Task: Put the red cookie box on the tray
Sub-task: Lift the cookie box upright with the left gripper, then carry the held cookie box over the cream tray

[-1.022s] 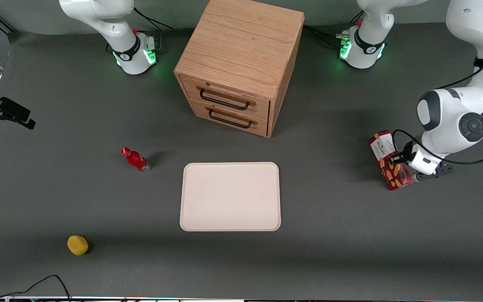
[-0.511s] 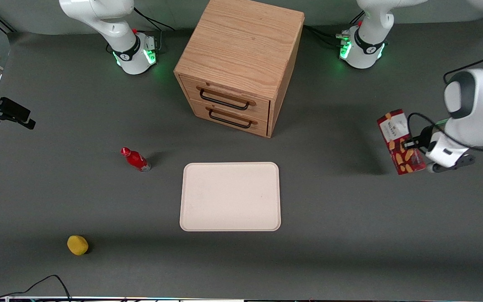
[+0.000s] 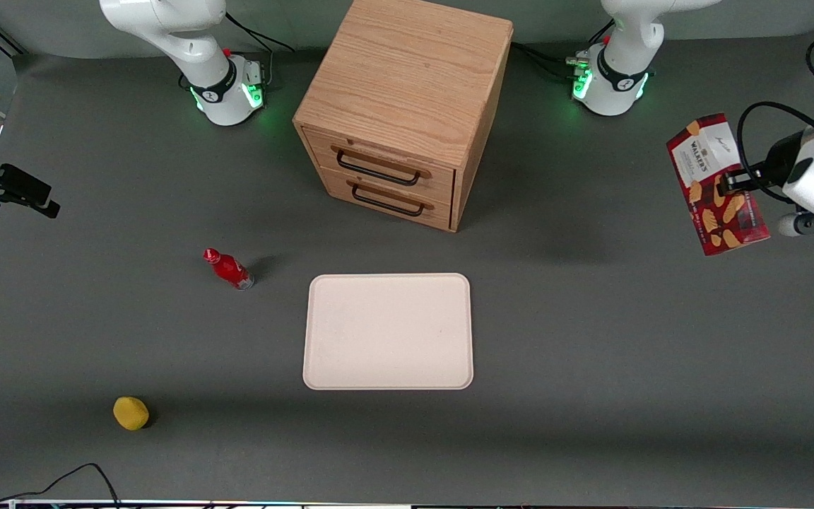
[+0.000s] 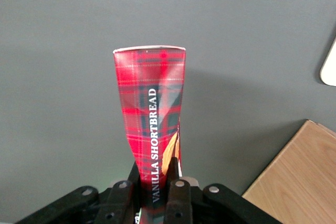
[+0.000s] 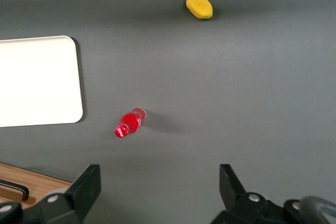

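Note:
The red cookie box (image 3: 716, 185), a long dark red carton with a white end panel and cookie pictures, hangs in the air above the table toward the working arm's end. My left gripper (image 3: 730, 179) is shut on it near its middle. In the left wrist view the box (image 4: 152, 129) shows its tartan side with "VANILLA SHORTBREAD", pinched between the black fingers (image 4: 178, 195) of the gripper (image 4: 156, 192). The cream-white tray (image 3: 388, 331) lies flat in the middle of the table, nearer the front camera than the wooden drawer cabinet.
A wooden two-drawer cabinet (image 3: 403, 106) stands farther from the front camera than the tray. A small red bottle (image 3: 228, 268) lies beside the tray toward the parked arm's end. A yellow lemon-like object (image 3: 131, 413) sits nearer the camera there.
The box has been lifted off the table in my shut gripper and carried upward and away from the front camera, toward the working arm's end.

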Robot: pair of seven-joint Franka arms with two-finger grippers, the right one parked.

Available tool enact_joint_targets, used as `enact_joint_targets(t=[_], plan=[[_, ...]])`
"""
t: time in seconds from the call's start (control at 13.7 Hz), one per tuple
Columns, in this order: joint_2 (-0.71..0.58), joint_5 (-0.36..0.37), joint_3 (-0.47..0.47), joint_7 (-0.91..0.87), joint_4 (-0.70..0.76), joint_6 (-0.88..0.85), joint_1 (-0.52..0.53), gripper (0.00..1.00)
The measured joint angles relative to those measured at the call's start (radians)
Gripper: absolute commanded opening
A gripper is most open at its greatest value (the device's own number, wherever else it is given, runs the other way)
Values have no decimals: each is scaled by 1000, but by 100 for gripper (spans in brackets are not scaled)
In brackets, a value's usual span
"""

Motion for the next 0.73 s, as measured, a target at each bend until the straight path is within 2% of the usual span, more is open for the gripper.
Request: enact_joint_targets(t=[0.15,0.29,0.51,0.66,0.73], plan=[[27,-36,-49,-116,38,0,-13,22],[89,-52,-127,-312,103,3,-55,22],[259,-53,-211,-578,242,84,-200,22],[392,-24,-214,-675,360,152,-312,22],[453,23,-214,-709,415,187,-363,22]])
